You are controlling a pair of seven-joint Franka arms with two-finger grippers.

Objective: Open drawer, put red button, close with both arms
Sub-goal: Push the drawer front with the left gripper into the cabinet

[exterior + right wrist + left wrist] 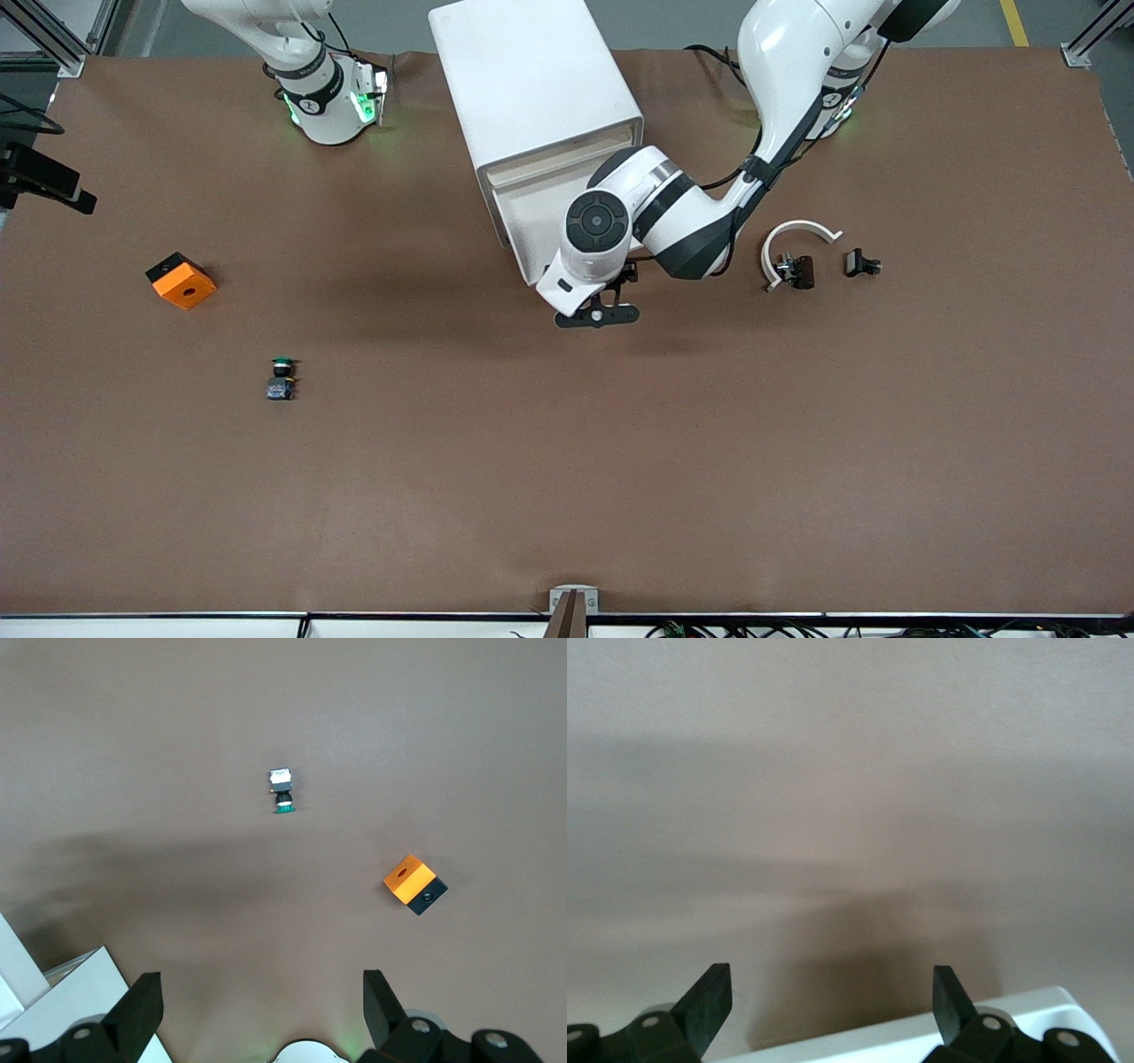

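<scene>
The white drawer cabinet (534,84) stands at the table's middle, near the arms' bases. Its drawer front (530,221) faces the front camera. My left gripper (597,312) hangs low just in front of that drawer front. In the left wrist view the left gripper (831,992) is open, with only a white edge of the cabinet (921,1035) and bare table between the fingers. The right arm (326,97) waits drawn back by its base. My right gripper (263,997) is open and empty, high above the table. The red button is out of view.
A green-capped button (281,378) (282,790) lies toward the right arm's end, with an orange block (181,281) (413,883) farther from the front camera. Toward the left arm's end lie a white curved piece (791,237) with a black part, and a small black part (861,263).
</scene>
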